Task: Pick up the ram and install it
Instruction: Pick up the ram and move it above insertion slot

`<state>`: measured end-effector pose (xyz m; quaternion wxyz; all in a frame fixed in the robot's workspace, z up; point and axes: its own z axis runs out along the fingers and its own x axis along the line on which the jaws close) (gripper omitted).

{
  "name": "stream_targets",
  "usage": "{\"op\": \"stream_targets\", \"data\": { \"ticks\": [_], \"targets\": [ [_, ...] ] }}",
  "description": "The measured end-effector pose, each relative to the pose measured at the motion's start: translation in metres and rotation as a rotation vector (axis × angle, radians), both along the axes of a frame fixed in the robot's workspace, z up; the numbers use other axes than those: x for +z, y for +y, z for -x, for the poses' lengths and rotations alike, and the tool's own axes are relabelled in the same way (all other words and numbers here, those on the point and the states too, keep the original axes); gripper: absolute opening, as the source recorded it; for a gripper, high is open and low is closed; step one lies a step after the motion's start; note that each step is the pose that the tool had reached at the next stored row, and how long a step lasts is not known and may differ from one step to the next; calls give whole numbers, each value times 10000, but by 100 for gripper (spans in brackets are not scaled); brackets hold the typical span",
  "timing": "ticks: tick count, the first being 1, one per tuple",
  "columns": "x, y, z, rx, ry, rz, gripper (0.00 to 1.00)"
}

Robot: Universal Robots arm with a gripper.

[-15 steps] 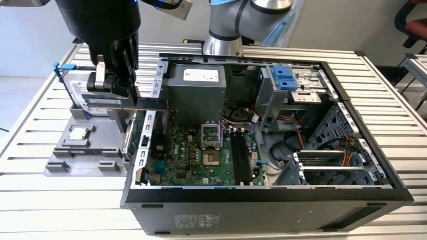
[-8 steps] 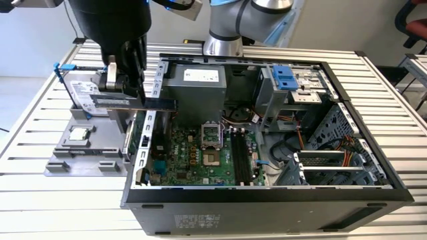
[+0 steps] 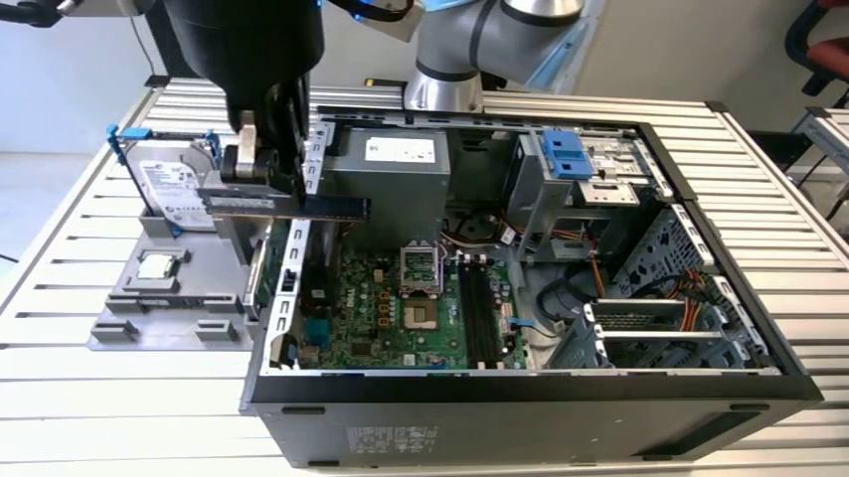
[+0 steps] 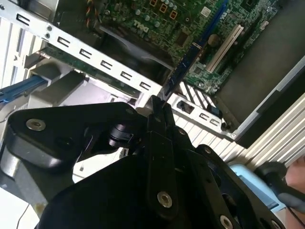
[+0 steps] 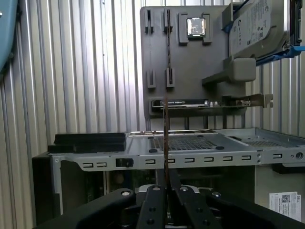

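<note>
Room above the memory slots (image 3: 486, 310) seems open. The case's side wall (image 3: 294, 260) sits close by the gripper (image 3: 265, 199) and its ram (image 3: 332, 207), with cables (image 3: 475, 231) near the slots.

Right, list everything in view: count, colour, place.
ram: one, dark, held over the case wall nearest the holder
hard drive: one, silver with blue rails, standing in the holder
processor chip: one, silver, lying on the holder
holder: one, grey, on the table beside the case
computer case: one, black, open, on the table
motherboard: one, green, inside the case
table: one, pale slatted metal
gripper: one, black, shut on the ram
</note>
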<state>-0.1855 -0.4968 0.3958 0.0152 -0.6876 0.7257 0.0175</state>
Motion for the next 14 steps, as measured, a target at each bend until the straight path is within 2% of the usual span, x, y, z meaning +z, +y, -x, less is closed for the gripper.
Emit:
{"op": "stream_targets", "data": {
  "ticks": [14],
  "targets": [
    [0, 0, -231, 0, 0, 0, 0]
  ]
}}
